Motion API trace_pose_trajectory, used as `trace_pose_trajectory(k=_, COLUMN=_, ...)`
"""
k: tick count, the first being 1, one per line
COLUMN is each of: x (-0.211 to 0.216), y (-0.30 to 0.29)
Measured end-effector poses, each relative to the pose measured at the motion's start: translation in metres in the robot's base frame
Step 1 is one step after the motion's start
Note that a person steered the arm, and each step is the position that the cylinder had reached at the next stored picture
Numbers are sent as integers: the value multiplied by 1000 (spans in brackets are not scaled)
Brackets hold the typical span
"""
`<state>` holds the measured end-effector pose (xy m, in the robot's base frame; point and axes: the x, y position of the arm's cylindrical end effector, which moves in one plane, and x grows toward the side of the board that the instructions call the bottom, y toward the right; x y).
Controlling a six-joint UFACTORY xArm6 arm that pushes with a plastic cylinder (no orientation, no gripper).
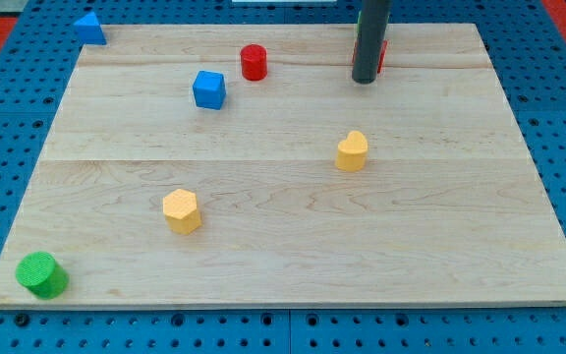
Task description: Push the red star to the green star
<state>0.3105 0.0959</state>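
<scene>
My tip (365, 81) rests on the board near the view's top, right of centre. A red block (383, 55) shows only as slivers at both sides of the rod; the rod hides its shape, and it touches or nearly touches the rod. A green block (41, 274), which looks round from here, sits at the board's bottom left corner, far from my tip. Another green block shows as a sliver at the rod's left side.
A red cylinder (254, 62) and a blue cube (208, 88) lie at top centre-left. A blue triangular block (89, 28) sits at the top left corner. A yellow block (353, 150) lies below my tip, and a yellow hexagon (181, 210) lies at lower left.
</scene>
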Motion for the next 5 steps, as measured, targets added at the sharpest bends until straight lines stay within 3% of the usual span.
trace_pose_trajectory(k=2, x=-44, y=-1)
trace_pose_trajectory(k=5, x=-56, y=1)
